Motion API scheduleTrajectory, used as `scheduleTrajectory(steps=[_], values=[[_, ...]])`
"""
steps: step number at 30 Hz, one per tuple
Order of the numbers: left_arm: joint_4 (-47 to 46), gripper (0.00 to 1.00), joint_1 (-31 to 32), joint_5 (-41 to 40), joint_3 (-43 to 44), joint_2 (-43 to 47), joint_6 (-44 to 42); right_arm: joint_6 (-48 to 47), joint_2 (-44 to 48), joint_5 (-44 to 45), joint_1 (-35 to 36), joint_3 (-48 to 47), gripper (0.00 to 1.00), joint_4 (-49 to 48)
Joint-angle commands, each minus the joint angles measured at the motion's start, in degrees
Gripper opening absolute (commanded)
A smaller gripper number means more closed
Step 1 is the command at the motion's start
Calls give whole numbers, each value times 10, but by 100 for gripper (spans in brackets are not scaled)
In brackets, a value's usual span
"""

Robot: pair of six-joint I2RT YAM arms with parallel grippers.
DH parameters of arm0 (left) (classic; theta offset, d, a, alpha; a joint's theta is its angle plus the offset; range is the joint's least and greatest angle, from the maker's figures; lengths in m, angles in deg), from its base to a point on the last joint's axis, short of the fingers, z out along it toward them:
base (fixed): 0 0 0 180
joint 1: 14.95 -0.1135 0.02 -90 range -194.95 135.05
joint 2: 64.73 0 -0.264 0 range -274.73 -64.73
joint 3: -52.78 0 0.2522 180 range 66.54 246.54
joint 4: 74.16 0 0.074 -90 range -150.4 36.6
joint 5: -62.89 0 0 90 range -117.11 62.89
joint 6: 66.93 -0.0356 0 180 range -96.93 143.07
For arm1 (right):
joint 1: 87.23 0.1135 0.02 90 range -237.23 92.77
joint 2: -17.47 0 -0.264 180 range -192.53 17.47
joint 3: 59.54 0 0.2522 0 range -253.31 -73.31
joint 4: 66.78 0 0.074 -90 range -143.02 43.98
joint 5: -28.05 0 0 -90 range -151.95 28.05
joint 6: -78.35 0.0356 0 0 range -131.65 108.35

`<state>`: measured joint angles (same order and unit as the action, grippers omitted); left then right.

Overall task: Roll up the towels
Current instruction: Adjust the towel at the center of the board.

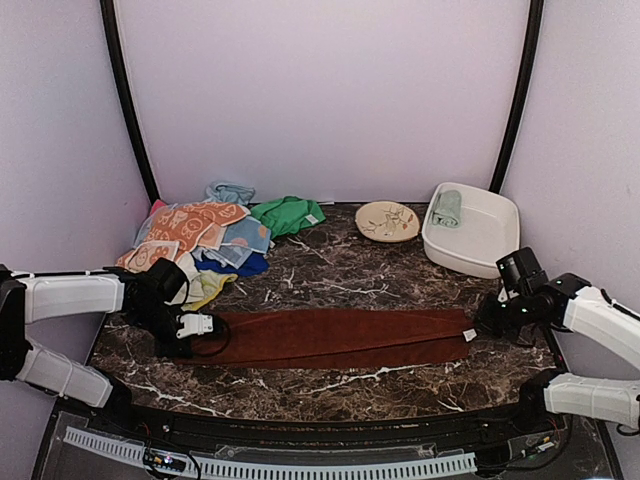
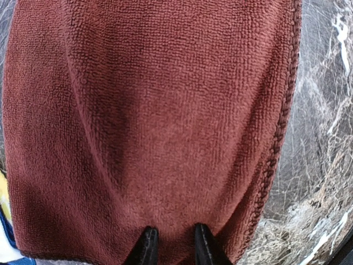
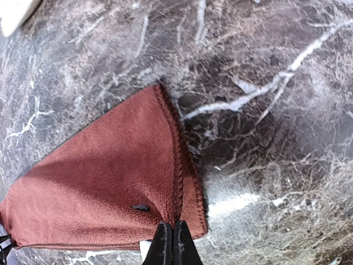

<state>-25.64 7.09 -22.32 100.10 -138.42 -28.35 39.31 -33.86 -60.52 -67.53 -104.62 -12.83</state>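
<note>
Top external: maroon towel (image 1: 335, 338) lies folded into a long narrow strip on the marble table (image 1: 340, 275), running left to right across the near half. Left gripper (image 1: 195, 327) is at its left end, right gripper (image 1: 487, 322) at its right end. A pile of patterned towels (image 1: 195, 235) sits far left, with a green towel (image 1: 288, 213) just right of it. A tan plate (image 1: 387, 221) is at far centre. A white tub (image 1: 480, 235) at far right holds a rolled mint towel (image 1: 447, 208).

Left wrist: maroon towel (image 2: 149, 127) fills most of the frame, with marble on the right. Left gripper (image 2: 174, 249) is at the cloth's end. Fingers (image 2: 146, 249) are slightly apart with cloth showing in the gap; cannot tell whether fabric is pinched.

Right wrist: the towel's end (image 3: 110, 193) tapers to a point on the marble. Right gripper (image 3: 171, 243) has its fingers pressed together, clamped on the stitched edge. A corner of the tub (image 3: 14, 11) shows top left.
</note>
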Motion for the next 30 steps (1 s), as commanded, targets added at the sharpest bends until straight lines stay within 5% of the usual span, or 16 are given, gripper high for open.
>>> scheduleTrajectory(steps=[1,3,5,9,12,16,18,22,30], values=[[-41,26,1,-42,-35,-26,-11,-18,-2,-5,-8,12,0,31],[-41,29,1,-42,-33,-27,-12,-16,1,-25,-8,39,0,19],[-41,34,1,-47,-31,-25,-12,-12,10,-33,-8,62,16,16],[-7,39,0,-47,-5,-7,-12,-21,24,-27,-8,45,27,33],[30,43,0,-37,26,19,-12,-49,9,-10,-8,-18,58,72],[85,45,0,-12,74,39,-7,-100,-38,28,-11,-101,71,98],[108,45,0,-5,94,40,-3,-130,-75,16,-15,-124,98,73],[117,45,0,10,119,35,2,-159,-138,18,-22,-143,100,15],[-25,39,1,19,122,-50,76,-159,-180,46,-34,-114,100,-104]])
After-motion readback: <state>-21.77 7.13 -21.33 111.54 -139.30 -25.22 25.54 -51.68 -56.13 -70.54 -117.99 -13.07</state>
